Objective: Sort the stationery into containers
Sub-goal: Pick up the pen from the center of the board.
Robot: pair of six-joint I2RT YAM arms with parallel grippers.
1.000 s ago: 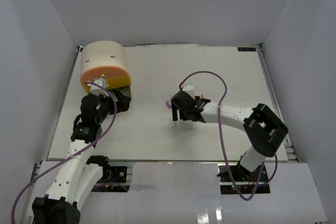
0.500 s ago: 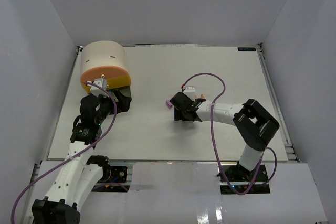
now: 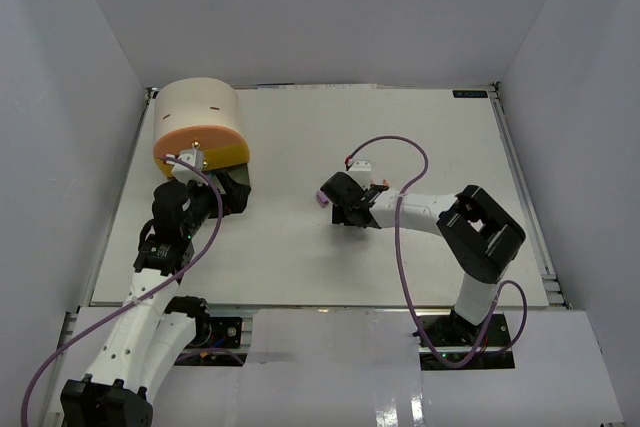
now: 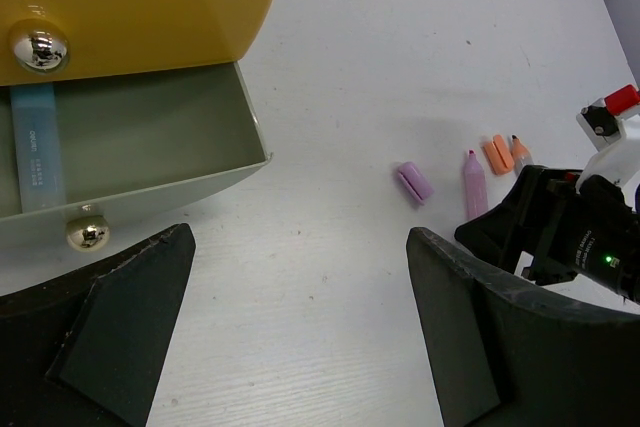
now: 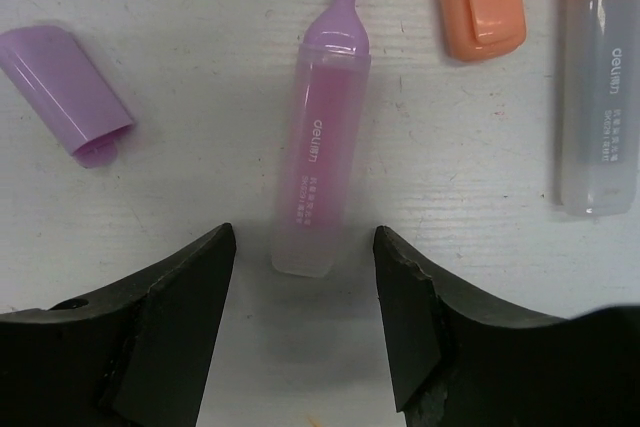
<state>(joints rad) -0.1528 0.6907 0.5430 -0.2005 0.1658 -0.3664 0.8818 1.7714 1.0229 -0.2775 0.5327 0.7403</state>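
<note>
An uncapped pink highlighter (image 5: 322,137) lies on the white table, and its purple cap (image 5: 65,92) lies apart to its left. My right gripper (image 5: 302,242) is open, one finger on each side of the highlighter's rear end with a gap on both sides. An orange cap (image 5: 480,2) and a grey-bodied marker (image 5: 598,97) lie to the right. The beige cabinet (image 3: 198,127) stands at the far left with its grey-green drawer (image 4: 130,137) pulled out; a pale blue pen (image 4: 38,152) lies inside. My left gripper (image 4: 298,247) hangs wide open and empty just in front of that drawer.
The yellow drawer (image 4: 130,7) above is shut. In the top view the right gripper (image 3: 345,199) covers the highlighter, and the purple cap (image 3: 321,198) shows at its left. The right arm's purple cable (image 3: 405,147) loops over the table.
The right gripper has shifted slightly left and farther over the highlighter, and its elbow has swung inward. The left arm has stayed still.
</note>
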